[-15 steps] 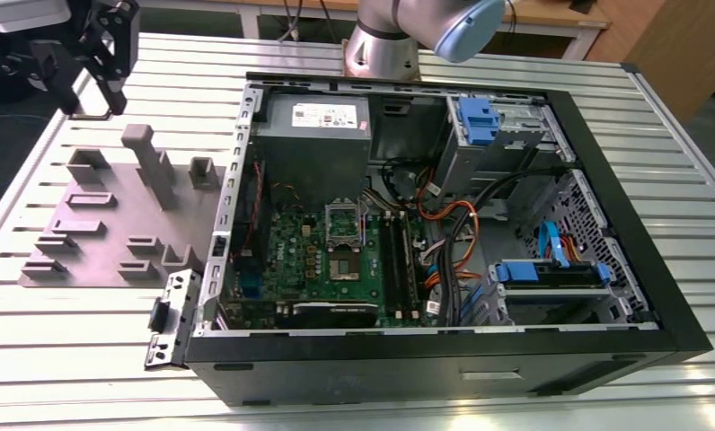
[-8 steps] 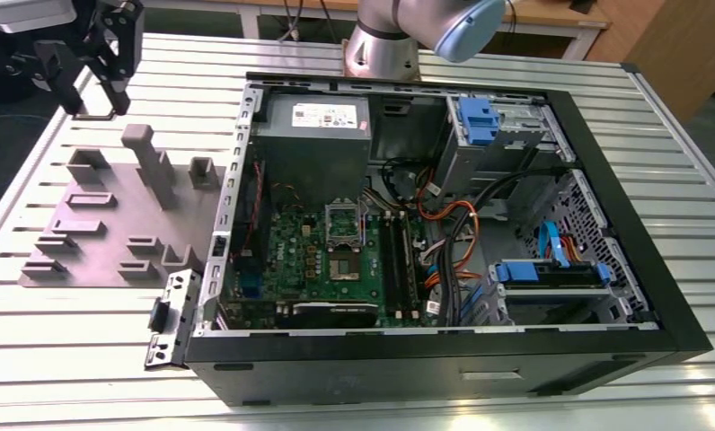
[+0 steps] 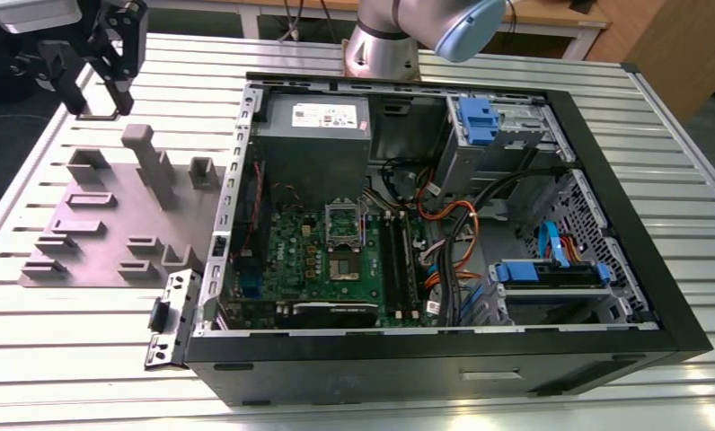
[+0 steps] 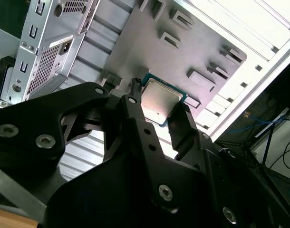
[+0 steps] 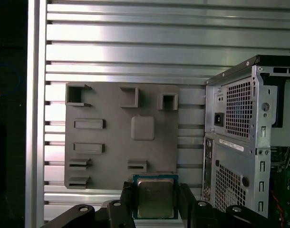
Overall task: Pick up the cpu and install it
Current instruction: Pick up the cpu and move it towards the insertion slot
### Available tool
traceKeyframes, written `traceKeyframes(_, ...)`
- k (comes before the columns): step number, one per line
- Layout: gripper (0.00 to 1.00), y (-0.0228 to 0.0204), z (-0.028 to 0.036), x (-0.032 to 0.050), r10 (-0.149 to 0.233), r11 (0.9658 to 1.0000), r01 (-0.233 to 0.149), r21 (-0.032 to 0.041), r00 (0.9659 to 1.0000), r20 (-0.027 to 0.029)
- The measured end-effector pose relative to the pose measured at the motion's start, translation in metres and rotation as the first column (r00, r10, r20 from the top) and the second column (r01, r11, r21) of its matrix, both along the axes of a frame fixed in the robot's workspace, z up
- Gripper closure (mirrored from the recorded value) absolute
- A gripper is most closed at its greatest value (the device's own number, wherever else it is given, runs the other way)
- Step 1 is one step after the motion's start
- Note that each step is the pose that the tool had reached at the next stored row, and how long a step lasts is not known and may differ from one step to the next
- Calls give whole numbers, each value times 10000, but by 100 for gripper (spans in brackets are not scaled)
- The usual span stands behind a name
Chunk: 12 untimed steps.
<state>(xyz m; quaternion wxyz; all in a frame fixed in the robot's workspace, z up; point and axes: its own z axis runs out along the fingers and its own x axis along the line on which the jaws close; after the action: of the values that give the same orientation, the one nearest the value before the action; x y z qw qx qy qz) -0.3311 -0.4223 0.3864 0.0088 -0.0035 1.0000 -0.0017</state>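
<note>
The cpu (image 5: 155,197), a small square chip with a silver-grey top and a thin blue-green rim, sits clamped between my two black fingers in both wrist views. My gripper (image 5: 156,194) is shut on the cpu (image 4: 159,100), holding it by two opposite edges. In the exterior view my gripper (image 3: 98,106) hangs high over the table's far corner on that view's left, above the grey fixture plate (image 3: 106,224). The open socket (image 3: 343,235) lies on the green motherboard (image 3: 322,260) inside the open computer case (image 3: 597,180), well away from my gripper.
The grey fixture plate (image 5: 121,137) carries several raised blocks and posts, one tall post (image 3: 154,166) near the middle. The case's metal rear panel (image 5: 237,142) stands beside the plate. Cables (image 3: 447,233), blue drive brackets (image 3: 550,274) and a power supply (image 3: 322,121) crowd the case interior.
</note>
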Motion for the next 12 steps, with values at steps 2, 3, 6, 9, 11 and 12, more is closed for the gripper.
traceKeyframes(2, 53, 0, 0, 6, 0, 10000, 0, 0, 10000, 0)
traceKeyframes(3, 53, 0, 0, 9, 0, 10000, 0, 0, 10000, 0)
traceKeyframes(6, 53, 0, 0, 19, 0, 10000, 0, 0, 10000, 1)
traceKeyframes(9, 53, 0, 0, 30, 0, 10000, 0, 0, 10000, 0)
traceKeyframes(11, 53, 0, 0, 36, 0, 10000, 0, 0, 10000, 0)
traceKeyframes(12, 53, 0, 0, 39, 0, 10000, 0, 0, 10000, 0)
